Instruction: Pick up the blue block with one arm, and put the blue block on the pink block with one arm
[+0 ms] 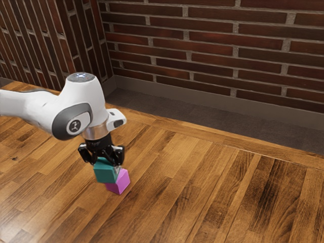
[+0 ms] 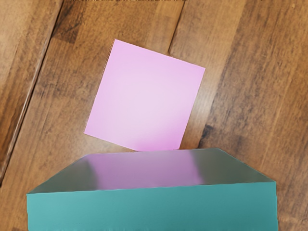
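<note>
A teal-blue block (image 1: 106,172) hangs in my black gripper (image 1: 104,163), which is shut on its upper part. The block sits just above and slightly toward the exterior view's left of the pink block (image 1: 118,182), which rests on the wooden table (image 1: 212,192). Whether the two blocks touch I cannot tell. In the wrist view the teal-blue block (image 2: 154,192) is large and close under my hand, and the pink block (image 2: 144,108) lies flat on the wood beyond it, turned at an angle.
The plank table (image 1: 243,202) stretches wide toward the exterior view's right and front. Its far edge (image 1: 212,132) borders a grey floor strip below a brick wall (image 1: 212,45).
</note>
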You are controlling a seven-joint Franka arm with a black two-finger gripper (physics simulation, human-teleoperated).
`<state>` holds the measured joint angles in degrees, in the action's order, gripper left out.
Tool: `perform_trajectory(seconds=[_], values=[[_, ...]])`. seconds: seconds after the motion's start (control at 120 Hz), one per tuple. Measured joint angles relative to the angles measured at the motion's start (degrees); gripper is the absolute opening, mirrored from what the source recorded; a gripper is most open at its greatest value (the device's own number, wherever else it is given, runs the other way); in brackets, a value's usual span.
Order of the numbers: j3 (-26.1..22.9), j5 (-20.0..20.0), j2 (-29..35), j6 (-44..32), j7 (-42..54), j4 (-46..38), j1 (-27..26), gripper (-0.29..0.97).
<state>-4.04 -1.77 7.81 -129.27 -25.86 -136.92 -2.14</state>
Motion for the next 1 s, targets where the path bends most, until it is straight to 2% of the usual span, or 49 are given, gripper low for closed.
perform_trajectory(seconds=[0.217,0.433,0.617,1.0], values=[[-0.41,-0.03,-4.22,0.33,1.96,3.29,3.76,0.36],[-0.48,-0.14,-7.06,0.39,5.17,6.30,3.44,0.36],[-0.64,-1.85,-8.75,0.30,9.40,8.32,3.20,0.36],[-0.59,-2.44,-8.72,0.20,18.15,7.86,3.33,0.36]])
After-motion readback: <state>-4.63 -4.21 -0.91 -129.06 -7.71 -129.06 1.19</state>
